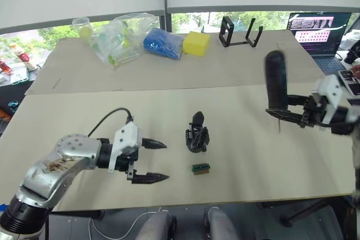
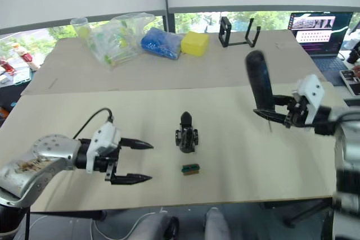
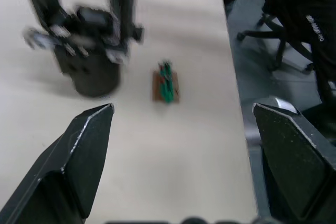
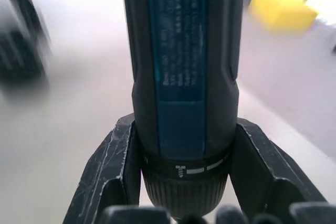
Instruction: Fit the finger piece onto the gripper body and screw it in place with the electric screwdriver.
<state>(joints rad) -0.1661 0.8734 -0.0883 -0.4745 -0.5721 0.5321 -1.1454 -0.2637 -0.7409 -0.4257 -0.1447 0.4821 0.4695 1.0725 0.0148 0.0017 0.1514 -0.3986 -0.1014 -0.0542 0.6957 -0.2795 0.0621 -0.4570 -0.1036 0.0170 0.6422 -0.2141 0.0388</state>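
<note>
The gripper body (image 1: pixel 197 135) stands upright in the middle of the table, a pointed black finger sticking up from it. To its left, my left gripper (image 1: pixel 160 161) hovers open with nothing between its fingers. The small green block (image 1: pixel 201 168) lies just in front of the body, also seen from the left wrist as the green block (image 3: pixel 166 83) beside the gripper body (image 3: pixel 86 45). My right gripper (image 1: pixel 288 115) is shut on the electric screwdriver (image 1: pixel 275 80), held upright above the table's right side, thin bit pointing down. I cannot make out a separate finger piece.
At the back stand a yellow block (image 1: pixel 196 42), a blue bag (image 1: pixel 163 42), a clear plastic bag (image 1: pixel 121 37) and a black stand (image 1: pixel 239 33). A laptop (image 1: pixel 320 32) sits at the far right. The table's front edge runs just below the green block.
</note>
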